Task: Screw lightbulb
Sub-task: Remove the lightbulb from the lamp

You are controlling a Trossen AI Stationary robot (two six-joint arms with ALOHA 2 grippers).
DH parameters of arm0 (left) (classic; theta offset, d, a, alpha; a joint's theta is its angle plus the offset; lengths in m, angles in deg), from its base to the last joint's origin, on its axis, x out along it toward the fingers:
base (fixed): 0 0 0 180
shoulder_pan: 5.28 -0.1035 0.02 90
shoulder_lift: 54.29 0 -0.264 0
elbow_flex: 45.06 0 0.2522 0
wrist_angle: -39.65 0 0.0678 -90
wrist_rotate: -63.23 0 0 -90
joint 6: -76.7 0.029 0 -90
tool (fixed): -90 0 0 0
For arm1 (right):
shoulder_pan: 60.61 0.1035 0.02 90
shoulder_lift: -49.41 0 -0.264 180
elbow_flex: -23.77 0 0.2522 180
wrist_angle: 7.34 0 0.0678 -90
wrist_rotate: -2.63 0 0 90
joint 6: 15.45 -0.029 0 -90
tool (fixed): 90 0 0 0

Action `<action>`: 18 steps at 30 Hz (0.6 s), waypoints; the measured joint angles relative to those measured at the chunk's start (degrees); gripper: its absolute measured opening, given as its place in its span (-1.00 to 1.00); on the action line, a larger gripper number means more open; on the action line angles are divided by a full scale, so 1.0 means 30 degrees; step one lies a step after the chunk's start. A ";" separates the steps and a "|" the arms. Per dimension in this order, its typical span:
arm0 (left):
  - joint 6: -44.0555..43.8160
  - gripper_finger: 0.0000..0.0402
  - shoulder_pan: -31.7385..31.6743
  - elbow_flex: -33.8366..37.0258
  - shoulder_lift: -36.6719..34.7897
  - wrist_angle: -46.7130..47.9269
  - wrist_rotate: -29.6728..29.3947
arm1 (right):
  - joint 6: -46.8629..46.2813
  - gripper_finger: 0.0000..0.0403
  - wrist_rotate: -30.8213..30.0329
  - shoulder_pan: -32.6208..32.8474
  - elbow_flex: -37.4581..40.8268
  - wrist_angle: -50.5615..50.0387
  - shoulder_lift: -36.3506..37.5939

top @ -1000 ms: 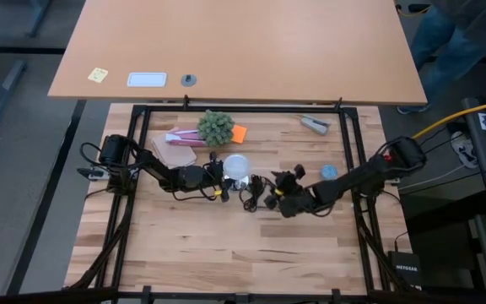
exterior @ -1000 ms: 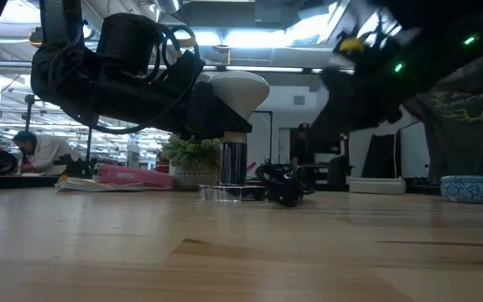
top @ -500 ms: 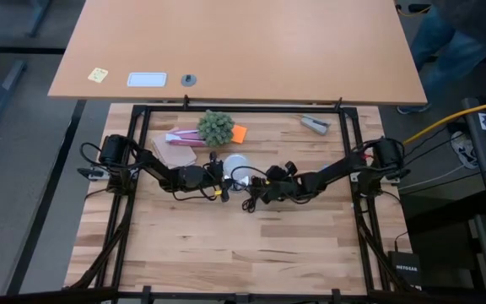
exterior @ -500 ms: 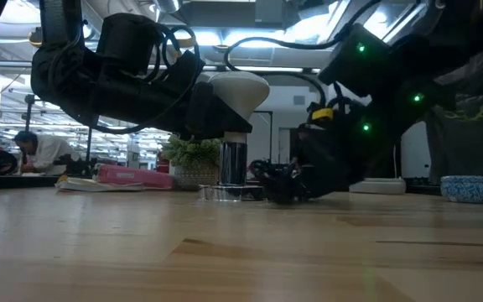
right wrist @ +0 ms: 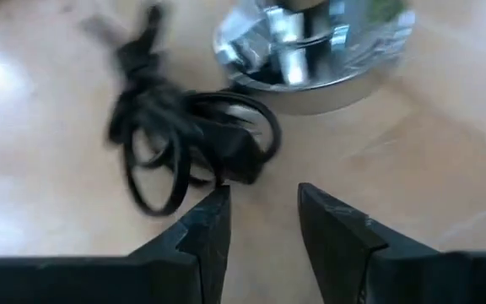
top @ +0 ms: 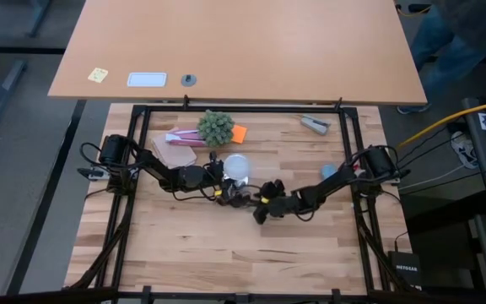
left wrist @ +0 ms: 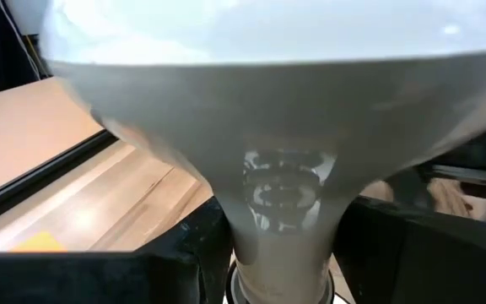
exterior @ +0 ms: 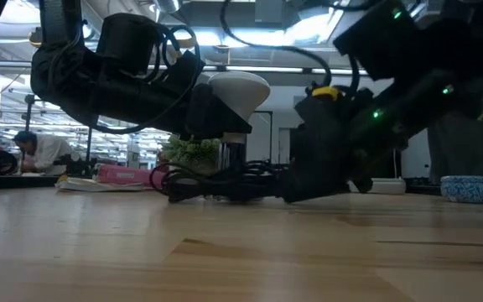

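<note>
Left wrist view fills almost wholly with the one lightbulb: my left gripper is clenched on its narrow neck, one dark finger on each side, dome up and screw base down. Directly under the base sits the single silver socket disc, standing on the wooden table; from the low view the bulb stands upright over it, though I cannot tell how far the threads are in.

Just beyond my left fingers, on the side toward my other arm, lies one tangle of thin black cord, running from the disc. My right gripper is low over the table right beside that tangle, its two fingers parted with only a narrow gap and nothing between them.

Farther off, behind my left gripper, stand one small green plant, one pink packet on one brown pad, and one orange note. Behind my right arm is one small blue bowl, and farther still one grey tool. On the bench beyond lie one yellow note and one white card.
</note>
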State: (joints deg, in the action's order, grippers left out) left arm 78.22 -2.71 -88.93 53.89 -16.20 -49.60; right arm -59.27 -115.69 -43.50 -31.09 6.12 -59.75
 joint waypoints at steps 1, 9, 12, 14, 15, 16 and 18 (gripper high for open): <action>-0.0003 -0.22 0.0000 0.0000 0.0000 0.0000 0.0000 | -0.0141 -0.29 0.0040 0.0183 -0.0151 -0.0024 -0.0007; -0.0010 -0.22 0.0000 0.0000 0.0007 -0.0007 -0.0022 | 0.0373 -0.29 -0.0266 0.0870 -0.1426 -0.0142 -0.0012; -0.0010 -0.22 0.0000 0.0005 0.0007 -0.0012 -0.0044 | 0.2115 -0.29 -0.0866 0.0936 -0.1833 -0.0180 0.0032; -0.0017 -0.22 0.0000 0.0007 0.0007 -0.0015 -0.0044 | 0.3134 -0.29 -0.1796 0.0950 -0.2074 -0.0221 0.0226; -0.0017 -0.22 0.0000 0.0007 0.0007 -0.0015 -0.0048 | 0.3591 -0.29 -0.2202 0.0950 -0.2191 -0.0324 0.0423; -0.0017 -0.22 0.0009 0.0007 0.0007 -0.0015 -0.0051 | 0.4045 -0.29 -0.2604 0.0943 -0.2318 -0.0620 0.0692; -0.0087 -0.22 0.0016 0.0007 0.0007 -0.0015 -0.0057 | 0.4778 -0.29 -0.3516 0.0943 -0.2563 -0.1682 0.1332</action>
State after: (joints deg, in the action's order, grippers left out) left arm 77.96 -2.66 -88.91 53.91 -16.24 -49.77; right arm -44.94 -126.24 -40.67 -38.78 1.08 -55.76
